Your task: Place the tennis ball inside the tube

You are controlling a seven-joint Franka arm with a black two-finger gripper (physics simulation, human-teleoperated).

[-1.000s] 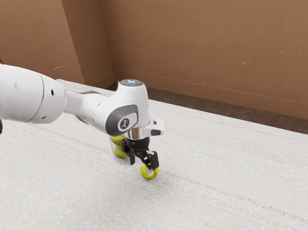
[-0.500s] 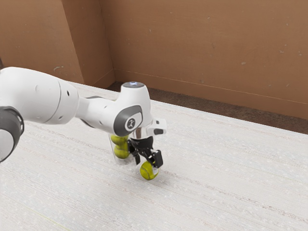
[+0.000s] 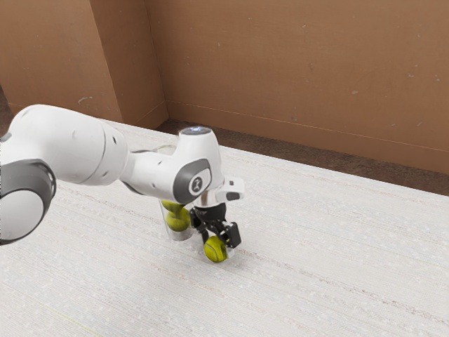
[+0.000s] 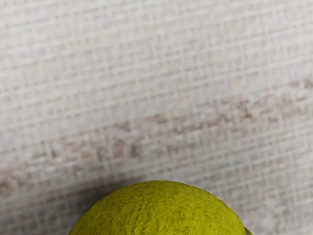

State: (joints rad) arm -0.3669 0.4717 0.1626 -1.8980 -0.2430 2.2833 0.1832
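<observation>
The black gripper (image 3: 218, 239) points down over the tennis ball (image 3: 215, 249), its two fingers spread apart. The ball sits low between and beneath those spread fingers, much of its yellow-green side in sight under them. One finger comes down just beside the ball, toward the exterior view's right; the other is on the ball's opposite side, toward the exterior view's left and a little behind it. Whether either one touches the ball, I cannot tell.

In the wrist view, the ball's fuzzy upper curve lies close under the hand, with a soft dark shadow (image 4: 93, 196) beside it on the pale surface. A brownish mottled streak (image 4: 132, 147) crosses that surface near the ball.

The ball is on the white, faintly lined table (image 3: 337, 281), outside the clear tube (image 3: 180, 236). The tube stands upright near the ball, behind it and toward the exterior view's left. Inside, a lower yellow ball (image 3: 178, 219) and an upper yellow ball (image 3: 170, 205) show stacked; the robot's arm (image 3: 77, 147) hides part of the tube above them. The white and grey arm reaches in from the ball's left in the exterior view. Well beyond the ball, past the table's far edge, stands a brown wall (image 3: 302, 70).
</observation>
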